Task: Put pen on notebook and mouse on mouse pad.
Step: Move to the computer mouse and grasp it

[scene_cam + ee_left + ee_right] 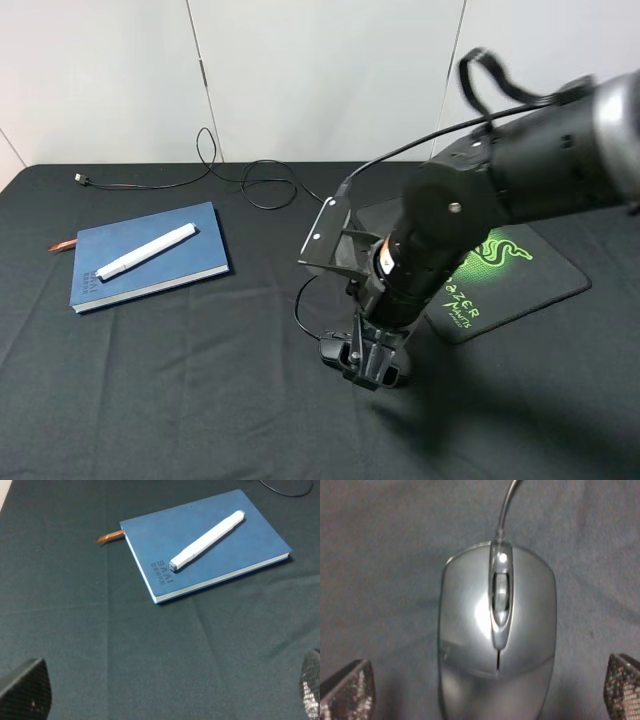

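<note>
Count: one pen (pixel 146 250), one notebook (pixel 190 262), one mouse (pixel 497 630), one pad (pixel 520 275), two grippers.
Pen: lies wholly on the notebook cover, its long axis diagonal, running near-left to far-right in the high view.
Mouse: on the black cloth (pixel 200 390) near the pad's near-left corner, off the pad; its cable (pixel 506 505) leaves the wheel end.
Right gripper (pixel 375 362): spread wide, a finger on each side of the mouse, gaps on both sides.
Left gripper (pixel 168 687): spread wide, holding nothing, over cloth near the notebook.

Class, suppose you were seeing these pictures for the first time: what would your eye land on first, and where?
The big black right arm reaches across the black table, its open right gripper straddling the mouse beside the green-logoed mouse pad. On the left, the white pen lies on the blue notebook.
</note>
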Available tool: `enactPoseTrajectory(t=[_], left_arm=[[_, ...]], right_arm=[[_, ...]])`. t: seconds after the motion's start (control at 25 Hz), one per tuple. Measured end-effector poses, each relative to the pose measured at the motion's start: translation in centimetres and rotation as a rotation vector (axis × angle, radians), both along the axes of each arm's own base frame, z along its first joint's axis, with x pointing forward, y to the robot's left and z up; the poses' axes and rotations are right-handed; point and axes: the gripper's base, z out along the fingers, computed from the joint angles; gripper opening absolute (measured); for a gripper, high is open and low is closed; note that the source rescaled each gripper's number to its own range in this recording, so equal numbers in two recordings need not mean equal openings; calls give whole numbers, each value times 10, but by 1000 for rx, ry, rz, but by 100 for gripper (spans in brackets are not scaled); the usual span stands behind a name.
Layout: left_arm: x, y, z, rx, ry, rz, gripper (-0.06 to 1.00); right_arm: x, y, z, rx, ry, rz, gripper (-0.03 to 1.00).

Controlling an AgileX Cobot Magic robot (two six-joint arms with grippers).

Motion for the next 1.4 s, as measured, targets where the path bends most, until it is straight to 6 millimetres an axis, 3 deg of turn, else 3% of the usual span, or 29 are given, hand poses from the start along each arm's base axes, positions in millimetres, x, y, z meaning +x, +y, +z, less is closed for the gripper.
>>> enactPoseTrajectory(t=[0.32, 0.76, 0.84, 0.92, 1.0, 1.04, 1.4], left_arm=[[0, 0, 0, 0, 0, 0, 100], [0, 0, 0, 0, 0, 0, 100], [0, 0, 0, 0, 0, 0, 100], [0, 0, 0, 0, 0, 0, 100], [0, 0, 0, 0, 0, 0, 100], [0, 0, 0, 0, 0, 0, 100], [0, 0, 0, 0, 0, 0, 100]], right_arm=[[3, 2, -25, -50, 36, 7, 100], [6, 3, -30, -57, 10, 33, 99], [6, 3, -30, -57, 10, 33, 83], [6, 3, -30, -57, 10, 33, 56], [6, 3, -30, -58, 11, 33, 12], [6, 3, -30, -58, 11, 32, 0], [5, 2, -30, -65, 18, 32, 2]])
